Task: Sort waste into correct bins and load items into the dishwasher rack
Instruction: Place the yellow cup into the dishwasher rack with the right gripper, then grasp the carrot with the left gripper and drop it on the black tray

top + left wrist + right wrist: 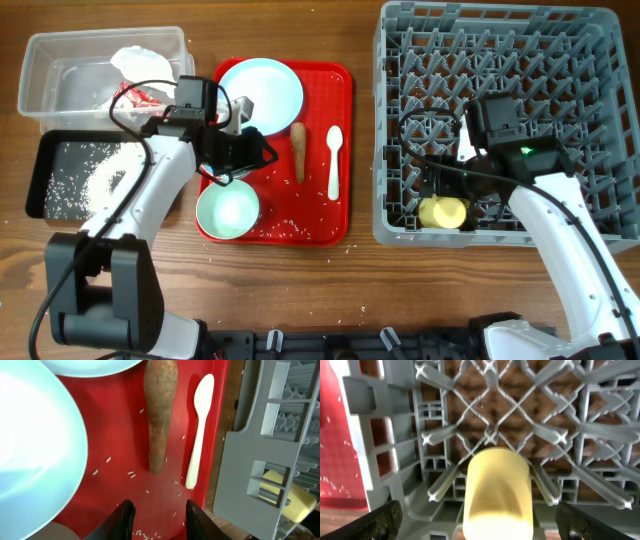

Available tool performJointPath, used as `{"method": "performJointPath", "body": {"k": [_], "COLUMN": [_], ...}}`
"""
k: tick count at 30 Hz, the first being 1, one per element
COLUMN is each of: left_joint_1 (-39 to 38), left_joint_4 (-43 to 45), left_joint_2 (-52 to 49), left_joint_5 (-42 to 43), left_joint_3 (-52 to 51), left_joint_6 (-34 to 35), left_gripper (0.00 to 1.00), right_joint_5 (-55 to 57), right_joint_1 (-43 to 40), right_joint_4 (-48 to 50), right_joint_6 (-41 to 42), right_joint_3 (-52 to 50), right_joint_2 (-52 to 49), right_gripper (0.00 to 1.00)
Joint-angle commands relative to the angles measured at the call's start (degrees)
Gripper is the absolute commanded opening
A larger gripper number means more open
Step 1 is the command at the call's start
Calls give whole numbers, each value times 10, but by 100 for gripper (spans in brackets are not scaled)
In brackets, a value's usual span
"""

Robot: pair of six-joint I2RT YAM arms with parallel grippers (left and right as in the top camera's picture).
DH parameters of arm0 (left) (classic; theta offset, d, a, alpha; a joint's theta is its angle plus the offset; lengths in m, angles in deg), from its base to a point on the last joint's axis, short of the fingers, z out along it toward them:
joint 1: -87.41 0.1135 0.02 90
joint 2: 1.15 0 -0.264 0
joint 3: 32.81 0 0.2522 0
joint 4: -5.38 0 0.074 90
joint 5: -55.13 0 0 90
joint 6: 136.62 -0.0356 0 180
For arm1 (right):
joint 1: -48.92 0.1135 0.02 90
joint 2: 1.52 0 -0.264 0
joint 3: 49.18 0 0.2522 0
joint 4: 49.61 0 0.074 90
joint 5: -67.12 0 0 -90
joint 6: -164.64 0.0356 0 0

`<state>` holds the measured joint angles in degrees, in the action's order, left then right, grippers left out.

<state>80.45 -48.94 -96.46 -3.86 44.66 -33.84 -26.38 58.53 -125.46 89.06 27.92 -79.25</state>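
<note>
Inside spread right pincer (pixel 480 519): yellow cup (pixel 497 487), lying in rack (pixel 395 430).

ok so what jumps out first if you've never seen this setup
The bright red tray in the middle of the table grabs you first, carrying a pale blue plate, a bowl, a brown stick of food and a white spoon. To its right stands the big grey rack, with a yellow cup in its front corner beside the tray.
</note>
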Motion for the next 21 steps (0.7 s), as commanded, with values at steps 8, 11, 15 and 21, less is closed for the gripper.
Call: {"method": "performJointPath", "body": {"k": [8, 11, 15, 21], "left_joint_1": [-189, -216, -216, -217], "left_joint_4": [53, 85, 154, 159], "left_joint_2": [-3, -50, -127, -193], "left_joint_5": [-336, -399, -393, -381], "left_joint_3": [101, 104, 104, 104], "left_joint_6": [90, 113, 117, 124], "left_gripper": [36, 38, 40, 38], "right_joint_5": [-56, -56, -56, -56], "right_joint_1": [3, 3, 3, 3], "right_joint_4": [-40, -40, -45, -51], "right_joint_6": [-35, -35, -36, -39], "right_joint_3": [140, 140, 140, 139], "right_joint_2": [33, 33, 33, 32], "right_gripper": [100, 100, 100, 100]}}
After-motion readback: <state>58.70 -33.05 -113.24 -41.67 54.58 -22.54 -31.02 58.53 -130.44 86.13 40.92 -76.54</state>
